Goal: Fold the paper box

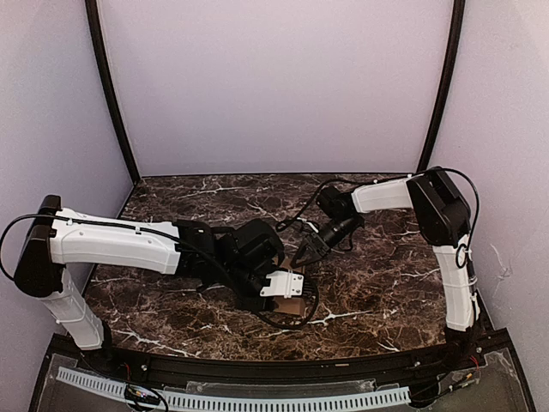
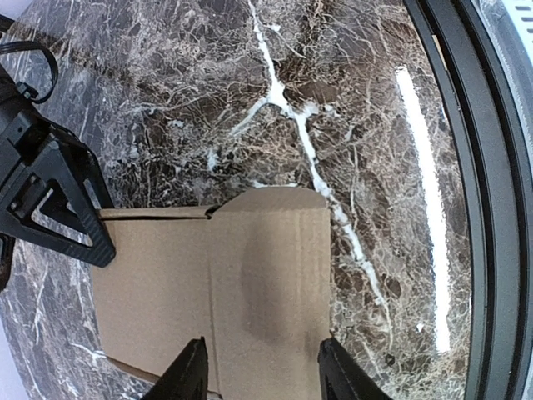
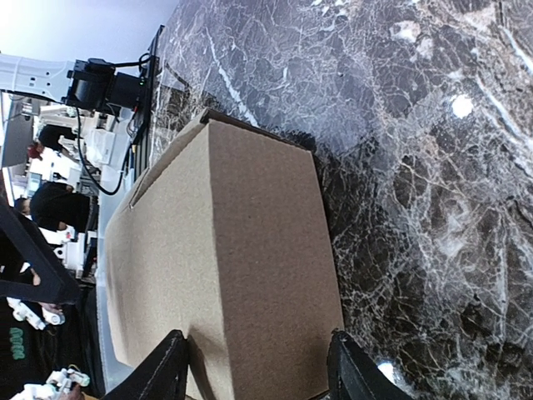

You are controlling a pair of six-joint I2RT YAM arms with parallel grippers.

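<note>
A dark marble table [image 1: 386,283] carried the brown paper box [image 2: 250,275] near the middle of its front half. The left gripper [image 2: 265,375] and right gripper [image 3: 258,375] each had fingers spread astride a cardboard panel

We stretch our left arm [image 1: 111,245] out low and nearly level toward the middle. Our right arm [image 1: 390,196] rises, bends sharply at the elbow and reaches inward to meet it. Our left gripper [image 2: 262,375] points downward with its fingers apart, and our right gripper [image 3: 258,375] also has its fingers spread.
</note>
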